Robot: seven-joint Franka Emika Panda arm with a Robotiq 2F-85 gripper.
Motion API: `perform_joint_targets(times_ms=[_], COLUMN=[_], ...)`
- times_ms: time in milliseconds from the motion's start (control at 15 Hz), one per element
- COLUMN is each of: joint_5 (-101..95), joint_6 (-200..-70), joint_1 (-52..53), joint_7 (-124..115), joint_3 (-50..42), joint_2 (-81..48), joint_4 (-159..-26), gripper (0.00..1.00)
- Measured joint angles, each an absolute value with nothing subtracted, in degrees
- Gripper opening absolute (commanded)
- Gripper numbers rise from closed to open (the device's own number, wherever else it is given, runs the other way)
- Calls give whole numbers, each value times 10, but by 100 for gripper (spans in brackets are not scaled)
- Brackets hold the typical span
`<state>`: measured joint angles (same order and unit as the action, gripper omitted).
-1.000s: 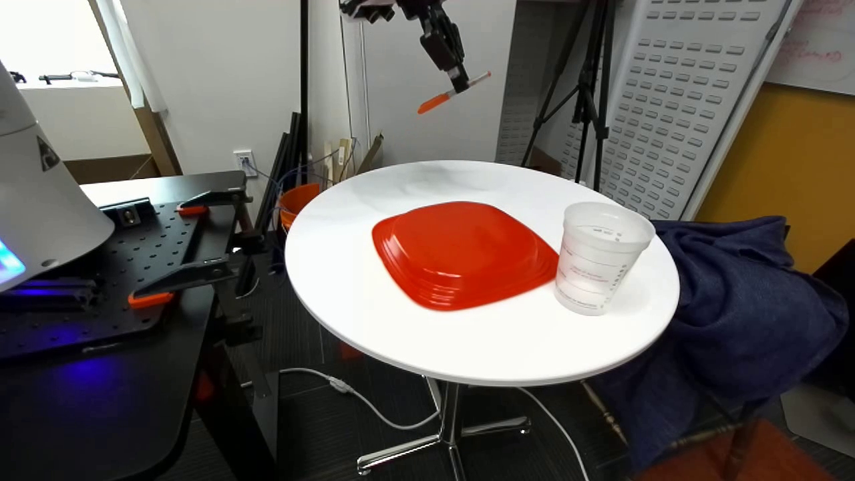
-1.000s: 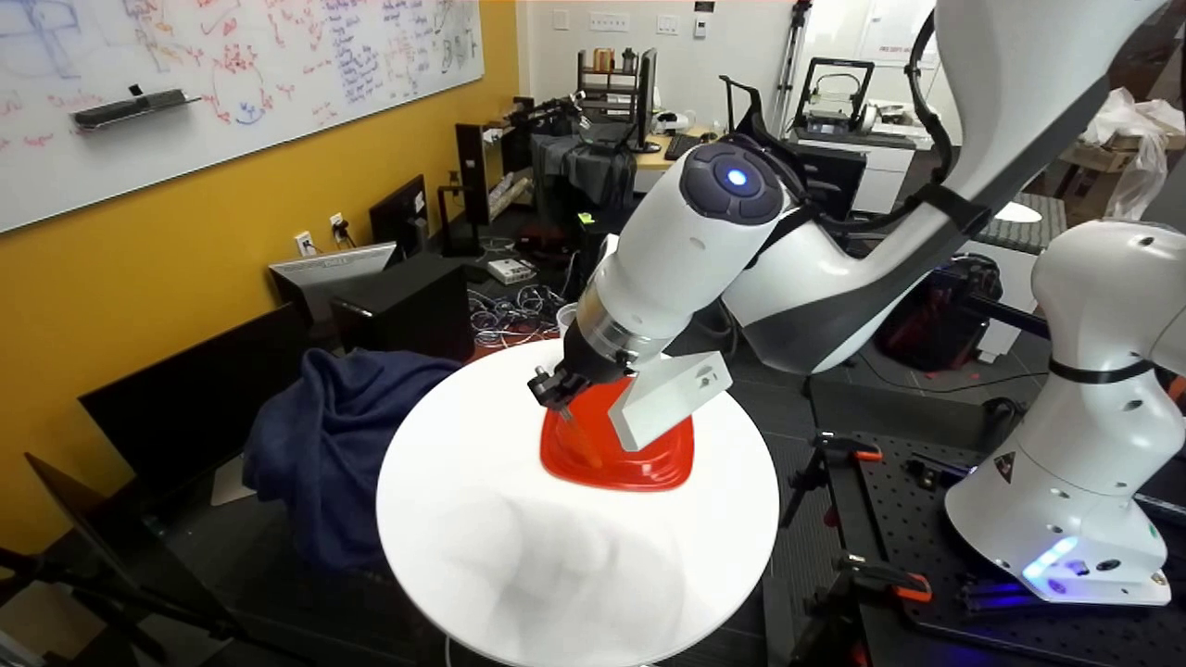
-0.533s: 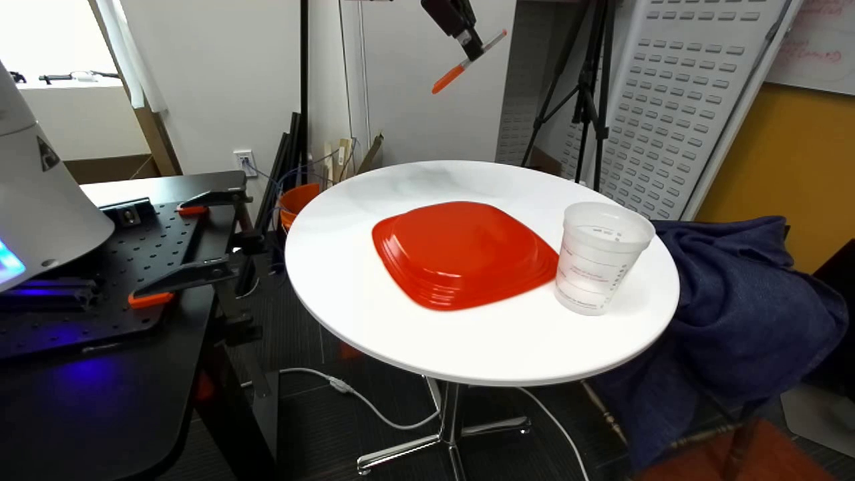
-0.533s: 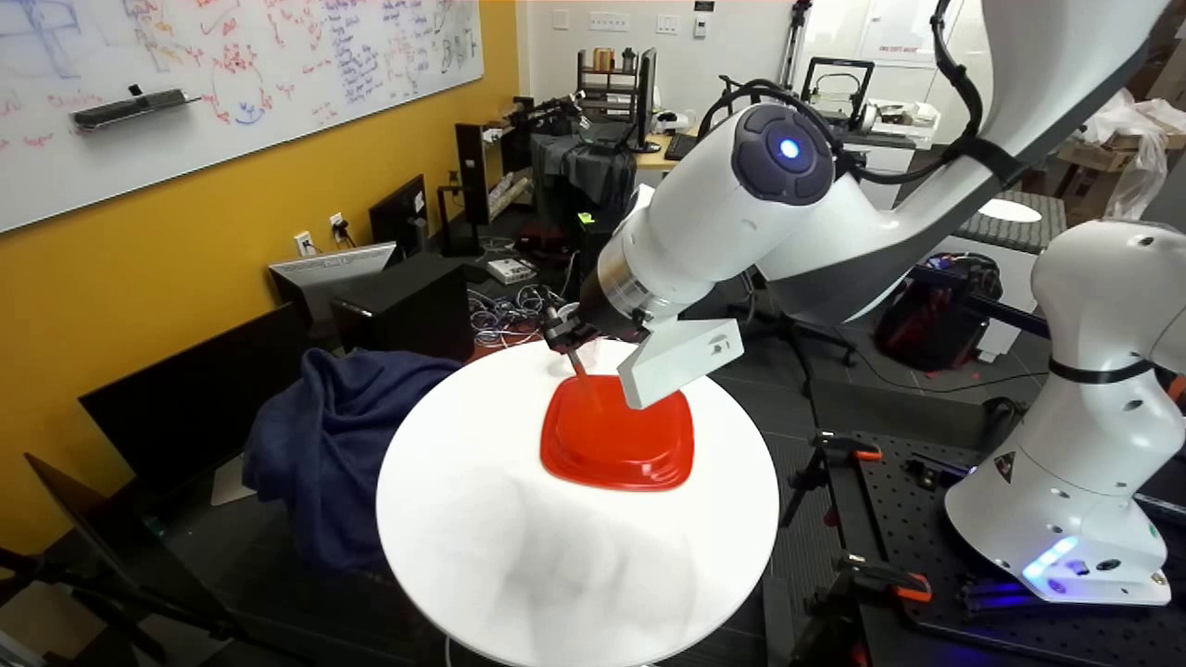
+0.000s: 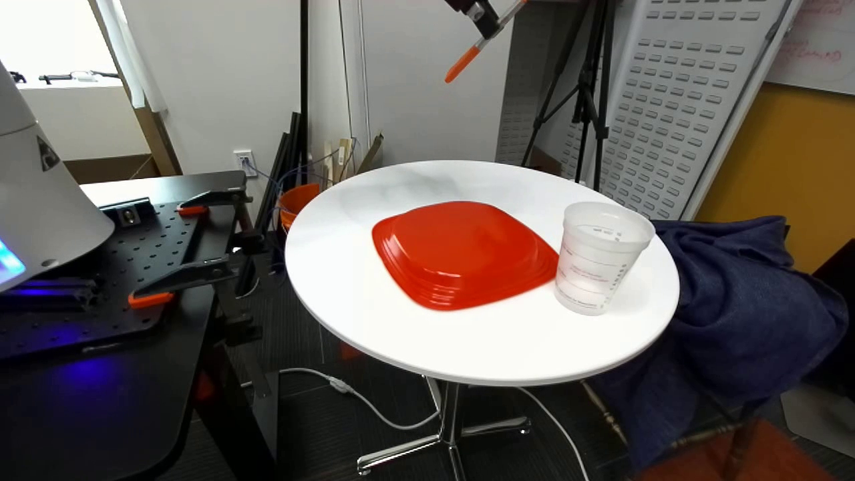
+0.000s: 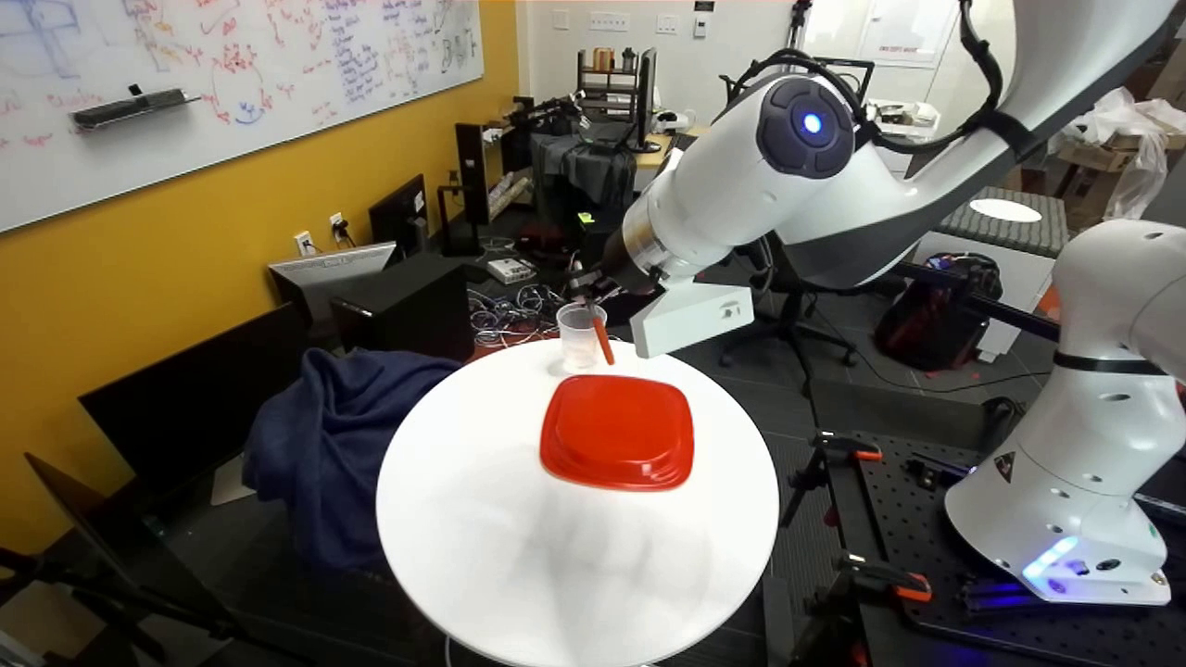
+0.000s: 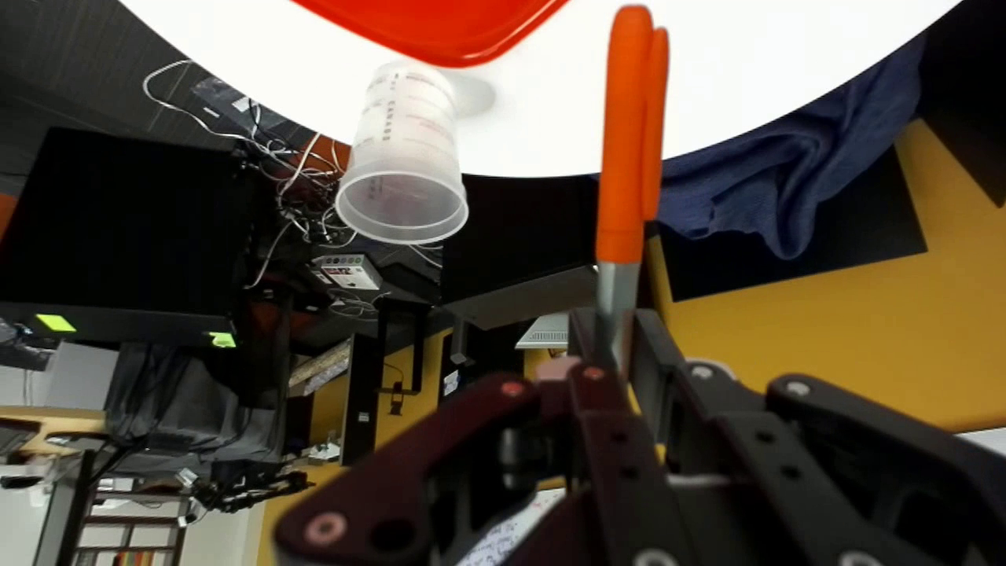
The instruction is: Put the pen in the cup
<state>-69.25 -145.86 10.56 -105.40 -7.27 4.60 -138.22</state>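
The pen, with its orange cap end pointing down and tilted, shows in both exterior views [image 5: 462, 64] [image 6: 602, 341] and in the wrist view [image 7: 623, 141]. My gripper [image 5: 491, 28] [image 6: 586, 283] [image 7: 615, 330] is shut on the pen's clear barrel and holds it well above the table. The clear plastic cup [image 5: 591, 267] stands upright on the white table. In an exterior view the pen overlaps the right side of the cup [image 6: 574, 345]. In the wrist view the cup [image 7: 405, 149] is left of the pen, apart from it, its open mouth visible.
An upside-down red plate [image 5: 464, 254] [image 6: 616, 431] lies on the round white table [image 5: 374, 334] next to the cup. A dark blue cloth [image 5: 741, 321] [image 6: 334, 445] hangs beside the table. A black tripod [image 5: 588, 100] stands behind it.
My gripper has risen with the pen, moving from above the plate towards the cup's side of the table. The pen hangs more steeply. The cup and plate have not moved.
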Motion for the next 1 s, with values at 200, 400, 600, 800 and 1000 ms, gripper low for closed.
perform_joint_targets(times_ms=[200,400,600,800,1000], joint_5=[-713,-737,-764,-797,-831], joint_6=[-1459,-1459,-1459,-1458,-1454], joint_1=[58,22,-6,-26,-38], joint_7=[-1064,-1080,-1105,-1134,-1167], joint_3=[-61,-60,-60,-60,-60], joint_2=[59,67,71,71,68], joint_4=[-1388,-1388,-1388,-1386,-1382], gripper=[3,3,3,3,3])
